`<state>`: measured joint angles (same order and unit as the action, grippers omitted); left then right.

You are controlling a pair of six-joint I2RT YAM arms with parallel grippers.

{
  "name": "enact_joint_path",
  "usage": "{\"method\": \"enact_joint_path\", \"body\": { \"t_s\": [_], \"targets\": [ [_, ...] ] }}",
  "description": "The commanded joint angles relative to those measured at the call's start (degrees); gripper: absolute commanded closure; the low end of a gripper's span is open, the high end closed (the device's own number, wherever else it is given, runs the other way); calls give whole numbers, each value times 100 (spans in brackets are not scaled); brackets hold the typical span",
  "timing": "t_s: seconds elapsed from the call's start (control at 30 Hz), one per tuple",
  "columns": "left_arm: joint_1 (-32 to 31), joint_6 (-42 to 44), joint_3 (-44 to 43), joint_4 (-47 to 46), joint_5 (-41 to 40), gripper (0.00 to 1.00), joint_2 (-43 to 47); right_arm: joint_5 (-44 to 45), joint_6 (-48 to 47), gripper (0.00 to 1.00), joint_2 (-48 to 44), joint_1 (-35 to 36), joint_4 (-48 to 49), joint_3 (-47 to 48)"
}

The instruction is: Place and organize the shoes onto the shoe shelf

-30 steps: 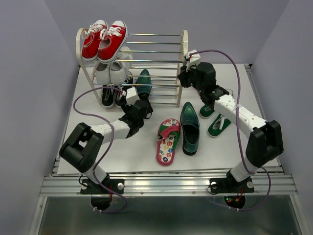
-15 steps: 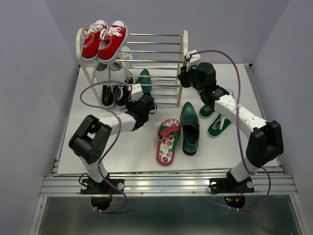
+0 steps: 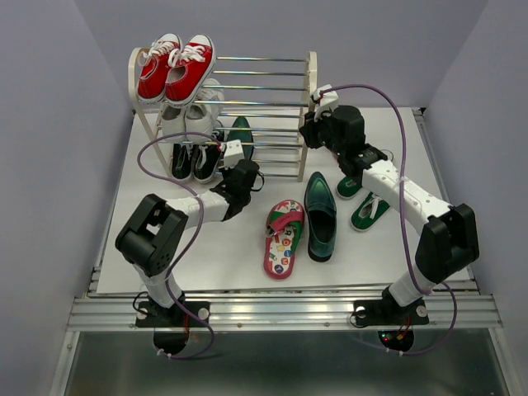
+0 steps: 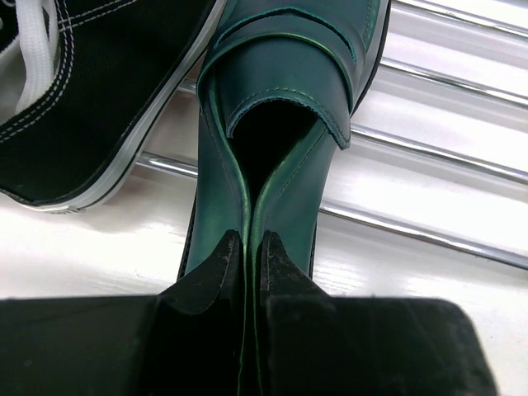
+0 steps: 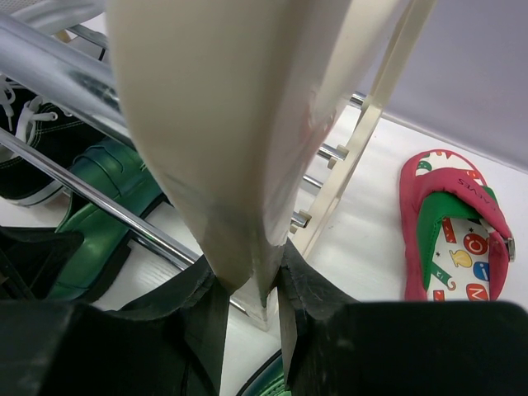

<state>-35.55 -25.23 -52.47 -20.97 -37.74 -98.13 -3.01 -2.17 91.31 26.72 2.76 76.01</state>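
Note:
A dark green loafer [image 4: 289, 91] lies toe-in on the bottom rods of the shoe shelf [image 3: 310, 82], beside the black sneakers. My left gripper [image 4: 247, 243] is shut on its heel collar, pinching the leather flat; from above it [image 3: 245, 169] sits just in front of the shelf. My right gripper [image 5: 247, 285] is shut on the shelf's cream right side frame [image 5: 223, 124]. On the table lie the other loafer [image 3: 319, 216], a pink flip-flop [image 3: 283, 238] and two green sneakers [image 3: 369, 210], partly hidden by my right arm.
Red sneakers [image 3: 175, 66] sit on the top tier at the left, white sneakers [image 3: 186, 115] on the middle tier and black sneakers [image 3: 191, 158] on the bottom. The upper rods to the right of them are bare. Purple walls close in on three sides.
My left arm has pushed forward to the shelf and its jaws have gone from open to shut on the loafer's heel. The right arm has not moved.

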Motion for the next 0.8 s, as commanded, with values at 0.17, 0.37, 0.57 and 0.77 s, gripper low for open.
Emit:
{"method": "enact_joint_path", "body": {
  "t_s": [0.17, 0.37, 0.57, 0.77],
  "targets": [
    [13, 1002, 307, -1611, -252, 100, 768, -332, -11, 92, -342, 79, 49, -16],
    [48, 1152, 220, -1823, -243, 100, 769, -341, 7, 92, -342, 79, 40, -7],
    [101, 1161, -61, -1840, -94, 100, 540, -341, -2, 92, -350, 79, 49, -16],
    [232, 1214, -316, -1797, -6, 100, 303, -367, -2, 92, -350, 79, 49, -24]
  ]
}}
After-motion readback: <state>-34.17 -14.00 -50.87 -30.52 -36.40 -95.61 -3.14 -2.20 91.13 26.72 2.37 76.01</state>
